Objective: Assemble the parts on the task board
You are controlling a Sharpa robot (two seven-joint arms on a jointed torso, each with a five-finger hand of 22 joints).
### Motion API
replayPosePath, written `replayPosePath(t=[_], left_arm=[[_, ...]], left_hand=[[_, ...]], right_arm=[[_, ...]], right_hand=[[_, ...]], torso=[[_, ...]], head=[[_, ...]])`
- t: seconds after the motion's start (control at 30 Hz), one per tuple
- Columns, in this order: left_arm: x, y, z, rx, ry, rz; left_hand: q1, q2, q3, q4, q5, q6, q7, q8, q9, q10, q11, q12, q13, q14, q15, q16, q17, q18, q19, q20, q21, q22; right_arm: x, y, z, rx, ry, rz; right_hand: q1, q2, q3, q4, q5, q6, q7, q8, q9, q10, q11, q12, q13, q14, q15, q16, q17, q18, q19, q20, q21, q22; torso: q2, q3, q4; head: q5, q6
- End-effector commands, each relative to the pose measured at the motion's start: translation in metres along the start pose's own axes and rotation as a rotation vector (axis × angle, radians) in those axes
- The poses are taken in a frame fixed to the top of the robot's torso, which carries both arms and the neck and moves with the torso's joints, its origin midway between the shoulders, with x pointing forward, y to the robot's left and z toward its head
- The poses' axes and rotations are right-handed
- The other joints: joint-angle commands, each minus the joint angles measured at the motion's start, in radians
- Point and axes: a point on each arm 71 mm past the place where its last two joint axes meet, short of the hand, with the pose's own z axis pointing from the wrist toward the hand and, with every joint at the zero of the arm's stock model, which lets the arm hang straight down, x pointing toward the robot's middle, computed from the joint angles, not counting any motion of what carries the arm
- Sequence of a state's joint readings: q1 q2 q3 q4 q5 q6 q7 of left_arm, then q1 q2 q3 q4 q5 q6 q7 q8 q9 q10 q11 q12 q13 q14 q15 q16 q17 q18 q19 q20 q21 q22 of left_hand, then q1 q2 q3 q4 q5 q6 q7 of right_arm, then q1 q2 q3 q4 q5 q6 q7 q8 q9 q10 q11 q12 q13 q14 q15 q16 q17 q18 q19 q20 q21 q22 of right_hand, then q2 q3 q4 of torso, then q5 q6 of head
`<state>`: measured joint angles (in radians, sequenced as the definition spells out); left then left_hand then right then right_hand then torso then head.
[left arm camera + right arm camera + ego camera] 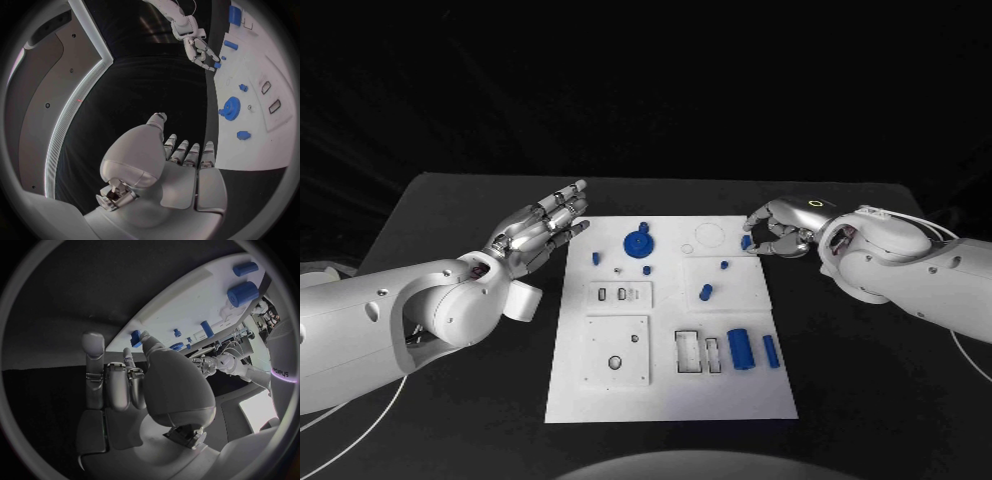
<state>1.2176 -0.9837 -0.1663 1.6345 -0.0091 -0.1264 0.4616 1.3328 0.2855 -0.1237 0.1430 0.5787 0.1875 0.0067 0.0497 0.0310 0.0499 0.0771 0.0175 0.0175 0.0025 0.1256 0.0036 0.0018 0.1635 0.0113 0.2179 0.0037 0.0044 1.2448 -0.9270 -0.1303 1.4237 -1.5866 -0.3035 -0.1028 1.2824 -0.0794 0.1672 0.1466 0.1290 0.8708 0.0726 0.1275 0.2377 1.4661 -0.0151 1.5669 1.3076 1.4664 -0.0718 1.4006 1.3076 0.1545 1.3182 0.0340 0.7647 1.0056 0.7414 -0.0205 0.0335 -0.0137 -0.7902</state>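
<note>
The white task board lies in the middle of the black table. On it are a blue gear, several small blue pegs such as one at mid-board, a thick blue cylinder and a slimmer one. My right hand sits at the board's far right edge, thumb and a finger around a small blue part; the right wrist view shows that part at the thumb tip. My left hand hovers off the board's left edge with fingers spread and nothing in it.
Raised white plates with slots and holes take up the board's left half, and a rectangular recess lies beside the cylinders. Bare black table runs along both sides of the board.
</note>
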Motion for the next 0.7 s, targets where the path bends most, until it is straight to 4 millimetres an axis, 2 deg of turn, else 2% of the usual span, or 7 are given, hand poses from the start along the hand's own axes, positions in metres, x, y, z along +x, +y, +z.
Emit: replayPosePath(t=[0.03,0.27,0.5,0.6,0.7], left_arm=[[0.0025,-0.0003,0.0007,0.005,0.024,-0.007],[0.0026,0.0001,0.0009,0.003,0.026,-0.008],[0.0025,0.0007,0.0011,0.000,0.027,-0.009],[0.0022,0.0008,0.0011,-0.002,0.027,-0.009],[0.0022,0.0010,0.0011,-0.003,0.027,-0.009]], left_hand=[[0.005,-0.004,-0.001,-0.007,0.004,0.005,0.000,0.004,0.001,-0.001,0.006,0.004,0.000,0.001,0.005,-0.002,0.000,0.000,0.001,0.002,0.004,0.001],[0.005,-0.004,-0.001,-0.007,0.004,0.005,0.000,0.004,0.001,-0.001,0.006,0.004,0.000,0.001,0.005,-0.002,0.000,0.000,0.001,0.002,0.004,0.001],[0.005,-0.004,0.000,-0.007,0.005,0.005,0.001,0.004,0.001,-0.001,0.006,0.005,0.000,0.001,0.005,-0.002,0.000,0.000,0.001,0.003,0.004,0.001],[0.005,-0.003,0.000,-0.008,0.005,0.005,0.002,0.004,0.001,-0.001,0.008,0.005,0.000,0.001,0.006,-0.002,0.000,-0.001,0.001,0.004,0.004,0.001],[0.005,-0.003,0.000,-0.008,0.005,0.005,0.002,0.004,0.001,-0.001,0.008,0.005,0.000,0.001,0.006,-0.002,0.000,-0.001,0.001,0.004,0.004,0.001]], right_arm=[[0.0014,0.0009,0.0007,-0.011,0.008,-0.009],[0.0032,0.0023,0.0024,-0.014,0.013,-0.005],[0.0044,0.0034,0.0035,-0.016,0.016,-0.001],[0.0049,0.0035,0.0040,-0.016,0.017,0.000],[0.0055,0.0036,0.0045,-0.016,0.019,0.002]], right_hand=[[0.011,0.001,-0.003,-0.001,0.009,0.001,-0.001,0.005,0.002,0.105,-0.005,0.004,0.263,0.067,-0.008,-0.005,0.068,-0.005,0.010,-0.001,-0.004,-0.001],[0.013,0.001,-0.003,-0.002,0.013,0.006,-0.001,0.010,0.005,0.105,-0.005,0.004,0.263,0.067,-0.008,-0.005,0.067,-0.005,0.009,-0.001,-0.009,-0.002],[0.017,0.005,-0.005,-0.001,0.016,0.033,-0.001,0.032,0.018,0.105,-0.005,0.004,0.263,0.066,-0.008,-0.006,0.066,-0.005,0.011,-0.001,-0.014,-0.001],[0.021,0.007,-0.004,-0.003,0.028,0.049,-0.003,0.045,0.028,0.105,-0.006,0.004,0.263,0.066,-0.009,-0.006,0.065,-0.004,0.012,-0.002,-0.017,-0.001],[0.028,0.010,-0.001,-0.008,0.057,0.064,-0.005,0.059,0.040,0.105,-0.008,0.004,0.263,0.066,-0.010,-0.007,0.064,-0.004,0.013,-0.003,-0.020,0.000]], torso=[[0.000,-0.0002,0.0006],[-0.001,-0.0002,-0.0001],[0.000,0.0000,-0.0005],[0.000,-0.0004,-0.0003],[0.000,-0.0005,0.0002]], head=[[-0.001,-0.004],[0.000,-0.008],[0.000,-0.010],[-0.001,-0.012],[-0.001,-0.015]])
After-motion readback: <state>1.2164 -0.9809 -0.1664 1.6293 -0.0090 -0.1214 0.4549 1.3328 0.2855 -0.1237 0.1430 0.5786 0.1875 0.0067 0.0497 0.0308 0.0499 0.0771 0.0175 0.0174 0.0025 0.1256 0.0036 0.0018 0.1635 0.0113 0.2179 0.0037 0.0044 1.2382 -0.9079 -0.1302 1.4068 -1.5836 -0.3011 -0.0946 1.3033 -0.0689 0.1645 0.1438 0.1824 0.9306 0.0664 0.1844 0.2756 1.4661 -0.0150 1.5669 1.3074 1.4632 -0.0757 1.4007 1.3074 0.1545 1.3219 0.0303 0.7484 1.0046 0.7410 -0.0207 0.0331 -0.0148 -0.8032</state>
